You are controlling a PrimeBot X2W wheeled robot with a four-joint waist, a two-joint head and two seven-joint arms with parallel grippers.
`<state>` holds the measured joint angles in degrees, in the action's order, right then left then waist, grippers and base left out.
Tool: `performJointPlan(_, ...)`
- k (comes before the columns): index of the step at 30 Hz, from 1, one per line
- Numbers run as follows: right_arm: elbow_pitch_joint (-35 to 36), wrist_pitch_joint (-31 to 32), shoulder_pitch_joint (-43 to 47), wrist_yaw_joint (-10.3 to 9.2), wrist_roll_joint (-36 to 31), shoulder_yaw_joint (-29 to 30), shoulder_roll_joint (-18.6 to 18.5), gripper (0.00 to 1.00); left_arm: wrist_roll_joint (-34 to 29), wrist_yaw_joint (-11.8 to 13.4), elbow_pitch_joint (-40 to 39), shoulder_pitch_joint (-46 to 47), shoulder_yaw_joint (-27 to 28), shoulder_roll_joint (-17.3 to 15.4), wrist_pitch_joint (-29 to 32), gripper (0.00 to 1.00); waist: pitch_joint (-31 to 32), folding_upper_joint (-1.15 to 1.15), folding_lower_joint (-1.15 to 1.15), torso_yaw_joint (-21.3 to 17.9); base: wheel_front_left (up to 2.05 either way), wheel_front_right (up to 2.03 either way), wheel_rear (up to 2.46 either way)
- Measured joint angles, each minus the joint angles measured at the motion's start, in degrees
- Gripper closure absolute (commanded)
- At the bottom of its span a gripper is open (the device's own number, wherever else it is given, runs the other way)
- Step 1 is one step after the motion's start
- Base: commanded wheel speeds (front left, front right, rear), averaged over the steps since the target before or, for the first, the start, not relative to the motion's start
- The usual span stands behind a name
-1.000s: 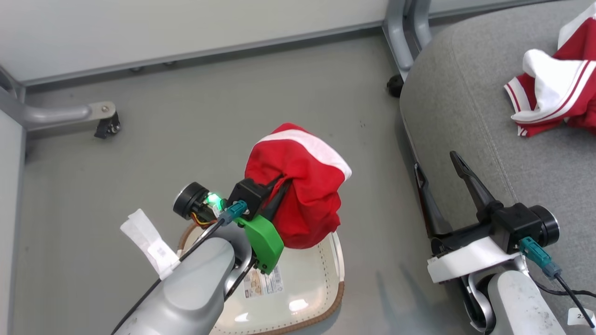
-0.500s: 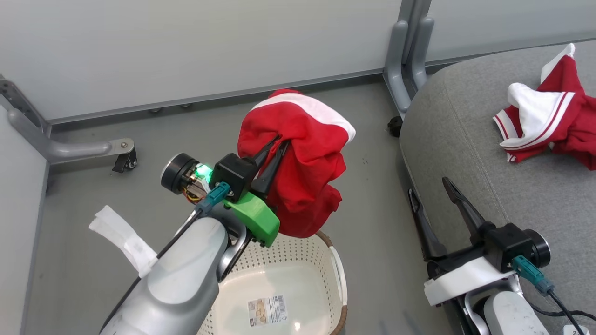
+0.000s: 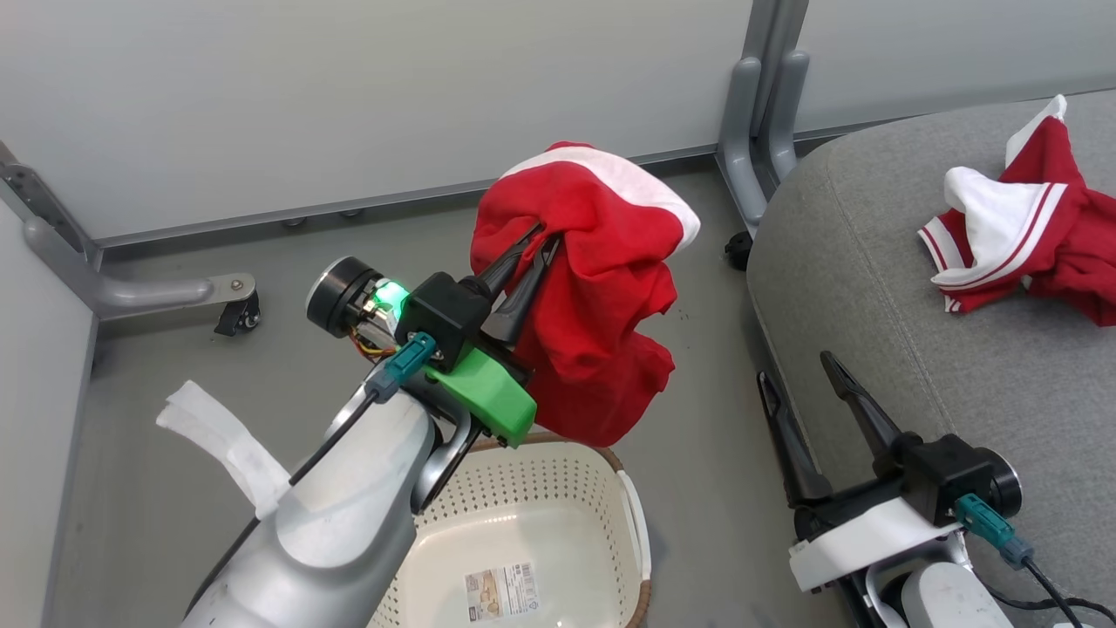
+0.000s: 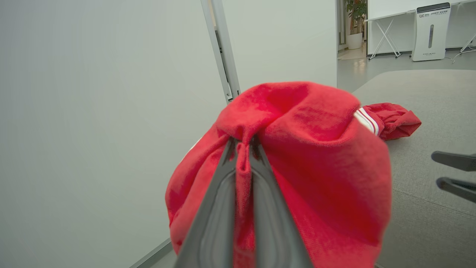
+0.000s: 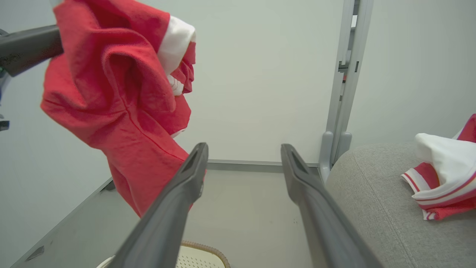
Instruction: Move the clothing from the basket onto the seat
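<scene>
Garments, two, red-and-white: held garment (image 3: 602, 305) pinched by left gripper (image 3: 547, 237), clear of basket (image 3: 540, 488); other garment (image 3: 1046, 253) on seat (image 3: 872, 288); right gripper (image 3: 793, 366) spread.

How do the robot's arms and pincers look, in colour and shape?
The left pincer and the right pincer each have two long, dark, tapering fingers on a black block, on pale grey forearms. The left wrist bears a bright green plastic bracket, a lit green lamp and a white tag; the right, a white bracket. Each has a teal plug with a black cable.
</scene>
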<state>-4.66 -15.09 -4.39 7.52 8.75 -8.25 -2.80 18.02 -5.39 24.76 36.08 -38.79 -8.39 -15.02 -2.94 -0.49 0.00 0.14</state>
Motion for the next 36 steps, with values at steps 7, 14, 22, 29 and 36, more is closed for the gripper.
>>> performJointPlan(7, 0.4, 0.0, -0.1, 0.00, 2.1, -3.4, 0.0, 0.00, 0.0, -0.1, -0.6, 0.4, -0.3, 0.0, 0.0, 1.00, -0.7, 0.00, 0.00, 0.1, 0.00, 0.00, 0.00)
performJointPlan(14, 0.3, 0.0, -2.1, 0.00, 5.2, -9.5, 0.0, 0.00, -0.2, -0.2, -1.0, 1.0, -0.8, 0.2, 0.0, 1.00, -1.6, 0.00, 0.00, 0.6, 0.00, 0.00, 0.00)
performJointPlan(22, -0.5, 0.0, -7.1, 0.00, 9.6, -14.2, 0.0, 0.00, -0.4, -0.6, -1.4, 1.5, -2.0, 0.8, 0.0, 1.00, -3.2, 0.00, 0.00, 1.6, 0.00, 0.00, 0.00)
performJointPlan(29, -1.5, 0.0, -10.6, 0.00, 11.8, -16.5, 0.0, 0.00, -0.4, -0.9, -1.6, 1.8, -2.8, 1.3, 0.0, 1.00, -4.3, 0.00, 0.00, 2.3, 0.00, 0.00, 0.00)
performJointPlan(36, -3.5, 0.0, -13.9, 0.00, 13.9, -17.6, 0.0, 0.00, -0.4, -1.2, -2.3, 2.1, -3.7, 2.1, 0.0, 1.00, -5.4, 0.00, 0.00, 2.8, 0.00, 0.00, 0.00)
